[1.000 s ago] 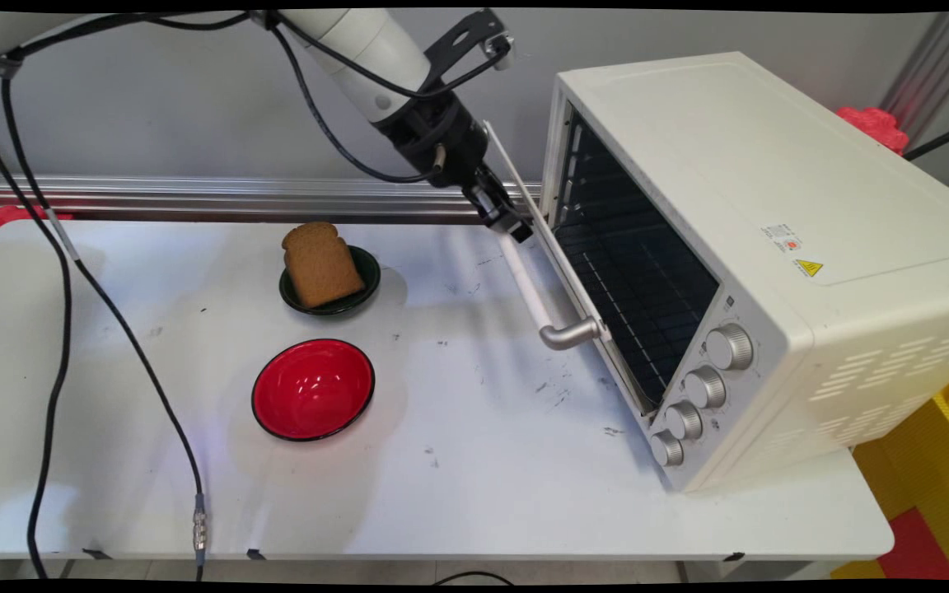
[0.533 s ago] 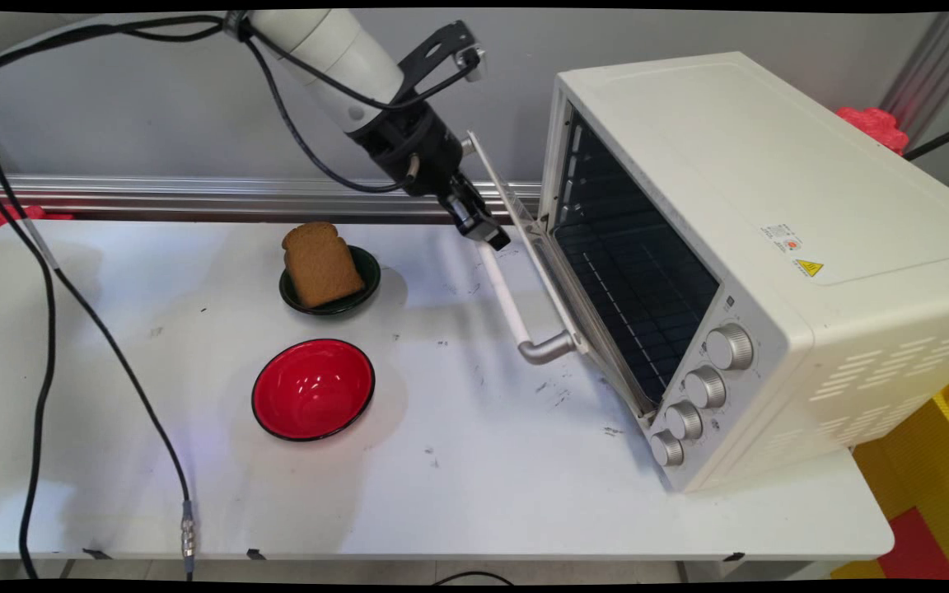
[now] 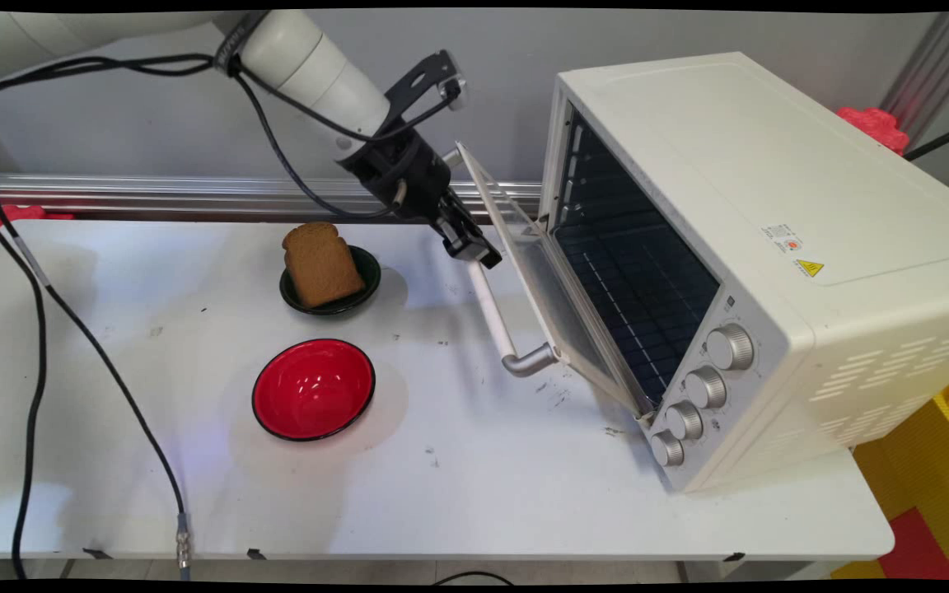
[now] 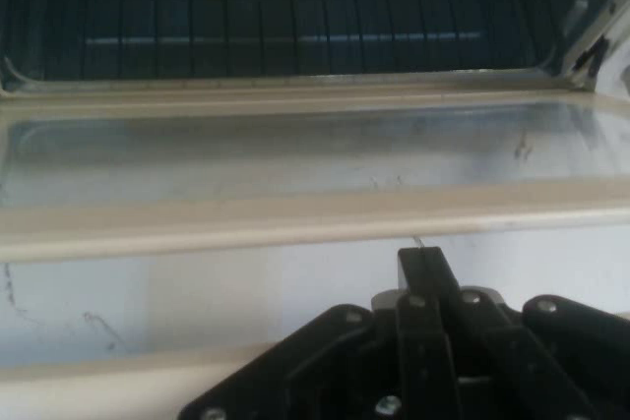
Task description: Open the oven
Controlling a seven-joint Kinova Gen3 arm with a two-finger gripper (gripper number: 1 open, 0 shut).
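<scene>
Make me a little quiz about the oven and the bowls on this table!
1. True or false: the cream-white metal toaster oven has its glass door hanging partly open.
2. What lies in the small dark green bowl? A) a brown bread slice B) an egg C) a spoon
3. Fill in: the glossy black-rimmed bowl nearest the camera is ___ inside.

Key: 1 true; 2 A; 3 red.

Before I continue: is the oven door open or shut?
Partly open: the oven door tilts outward from the oven, with the dark rack interior visible.
</scene>
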